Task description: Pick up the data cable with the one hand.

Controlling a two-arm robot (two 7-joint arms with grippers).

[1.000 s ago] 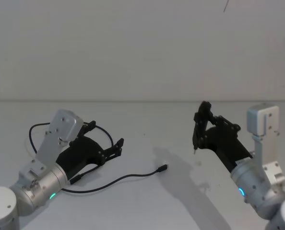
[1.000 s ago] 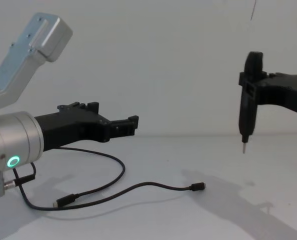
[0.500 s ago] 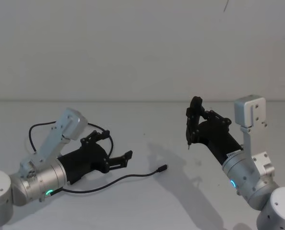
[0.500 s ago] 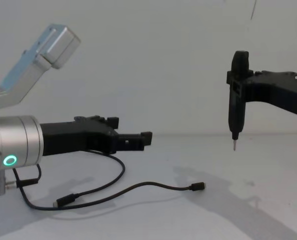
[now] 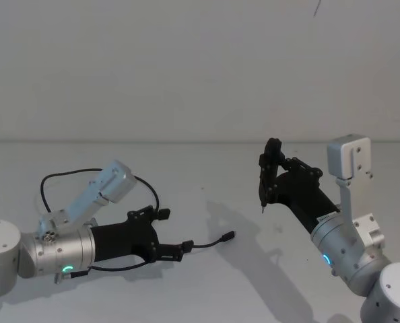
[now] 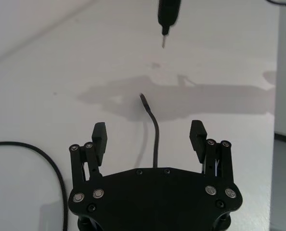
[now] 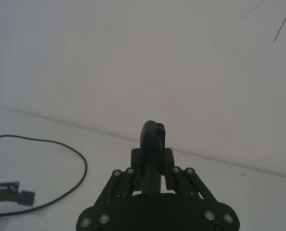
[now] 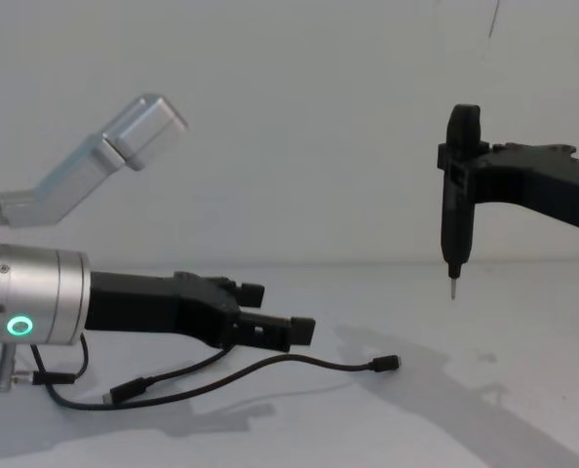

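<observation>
Left gripper (image 5: pixel 176 230): jaws wide, empty, low over the table (image 5: pixel 207 296), pointing right.
Cable (image 6: pixel 155 137): flat on the table. Its right stretch lies between the open jaws, along the gripper's own line, with the plug just past the fingertips.
Nearer arm: left, clearly.
Right gripper (image 5: pixel 275 173): clamped on a tool (image 8: pixel 457 195), raised, well right of the plug.

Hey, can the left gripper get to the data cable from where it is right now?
Probably yes. The left gripper is open, low over the table, and the data cable runs out between its fingers with nothing across it. The right gripper, clamped on its tool, hangs apart.
</observation>
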